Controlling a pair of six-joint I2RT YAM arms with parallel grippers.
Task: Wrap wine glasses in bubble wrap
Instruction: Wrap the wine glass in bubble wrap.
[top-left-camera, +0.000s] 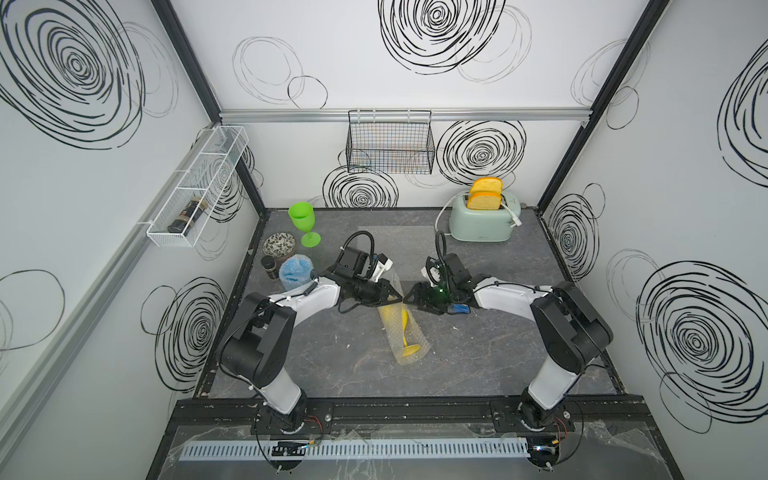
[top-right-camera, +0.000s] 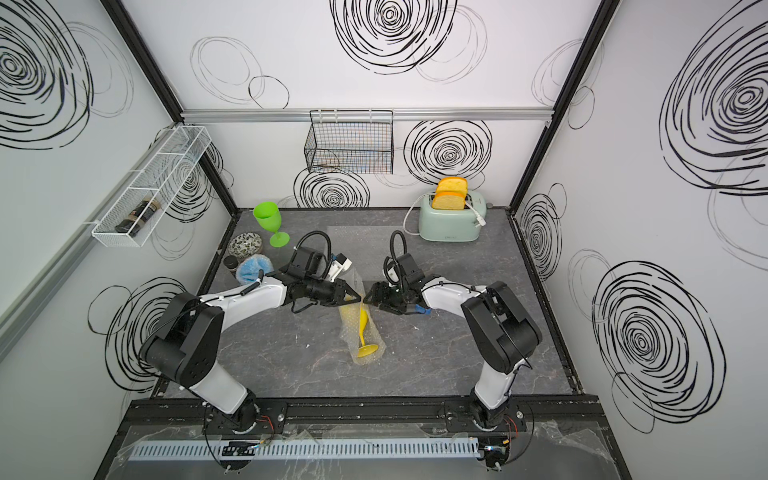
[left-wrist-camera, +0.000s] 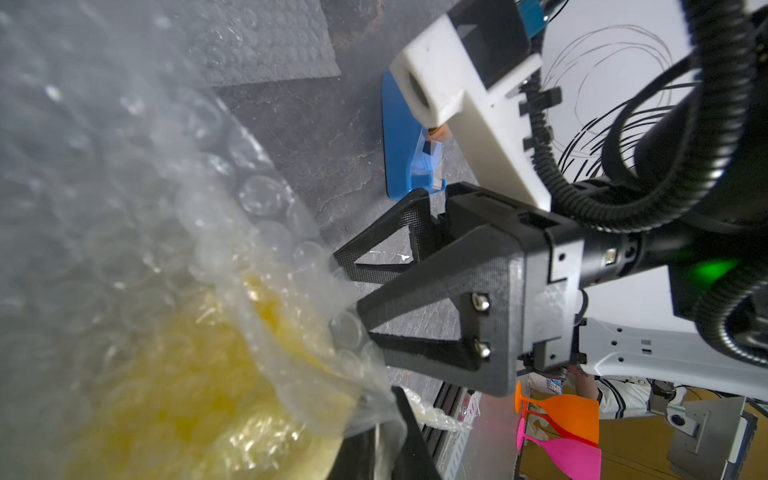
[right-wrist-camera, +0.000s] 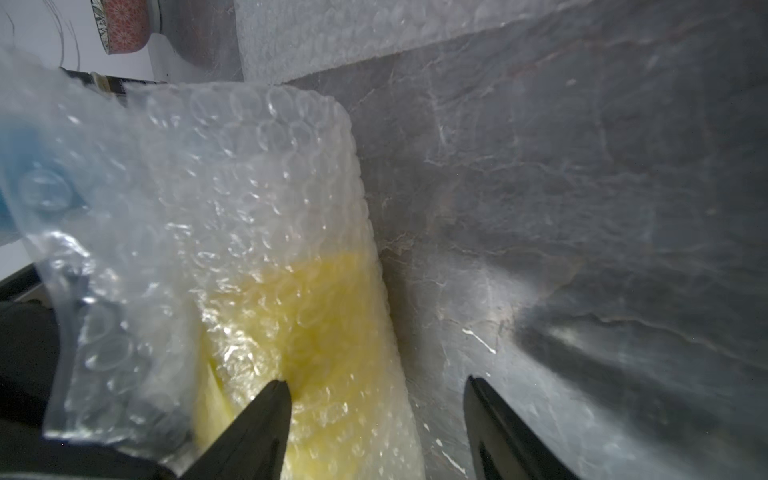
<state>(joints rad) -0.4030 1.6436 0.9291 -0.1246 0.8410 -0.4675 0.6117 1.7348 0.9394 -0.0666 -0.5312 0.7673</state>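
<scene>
bubble wrap (right-wrist-camera: 257, 166) around yellow goblet (top-left-camera: 404, 328) | lying down | foot front, bowl rear

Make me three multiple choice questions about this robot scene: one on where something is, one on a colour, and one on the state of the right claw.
1. Where does the green glass stand?
A) front right corner
B) back left, next to the patterned bowl
C) dead centre

2. What colour is the glass lying in the bubble wrap in the middle?
A) red
B) green
C) yellow

3. How is the right claw?
A) open
B) shut on the green glass
C) out of view

Answers:
1 B: in both top views it stands upright beside the bowl.
2 C: the yellow glass shows through the clear bubbles.
3 A: its wrist view shows the two fingertips well apart.
</scene>
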